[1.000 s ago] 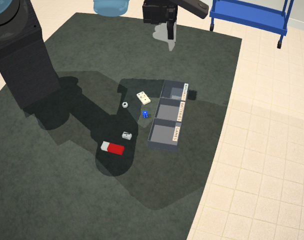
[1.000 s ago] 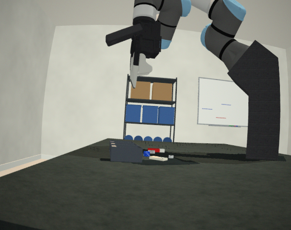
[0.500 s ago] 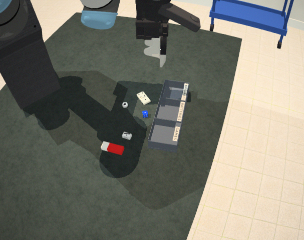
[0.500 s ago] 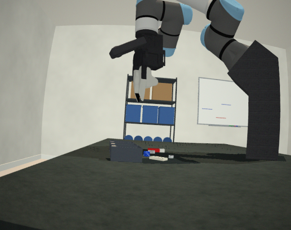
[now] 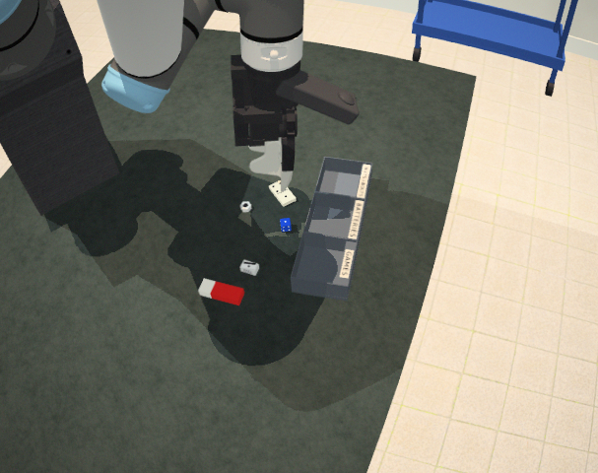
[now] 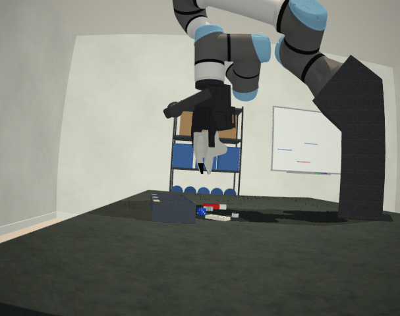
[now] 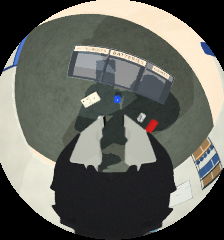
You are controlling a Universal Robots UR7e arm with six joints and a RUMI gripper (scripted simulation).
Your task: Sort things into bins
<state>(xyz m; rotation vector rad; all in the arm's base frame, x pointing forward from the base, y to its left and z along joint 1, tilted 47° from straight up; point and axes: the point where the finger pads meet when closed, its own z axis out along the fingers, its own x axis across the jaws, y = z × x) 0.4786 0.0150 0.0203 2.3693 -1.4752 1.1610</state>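
Observation:
My gripper [image 6: 205,172] [image 7: 114,116] is open, empty and high above the table. A white domino [image 5: 288,199] [image 6: 217,217] [image 7: 90,99] lies near the far bin. A blue die [image 5: 286,225] [image 6: 201,210] [image 7: 117,99] lies beside the bins. A metal nut [image 5: 245,206] [image 6: 234,214] lies left of them in the top view. A small pale sharpener [image 5: 248,269] [image 7: 141,117] and a red-and-white block [image 5: 228,293] [image 6: 211,206] [image 7: 152,126] lie close together. The joined dark bins [image 5: 314,289] [image 6: 172,210] stand upright; two labels read BATTERIES and GAMES, the third is hard to read.
The robot's dark pedestal [image 5: 54,142] [image 6: 362,153] stands at the left in the top view. A blue cart [image 5: 487,28] stands off the table. A shelf and a whiteboard [image 6: 304,139] are in the background.

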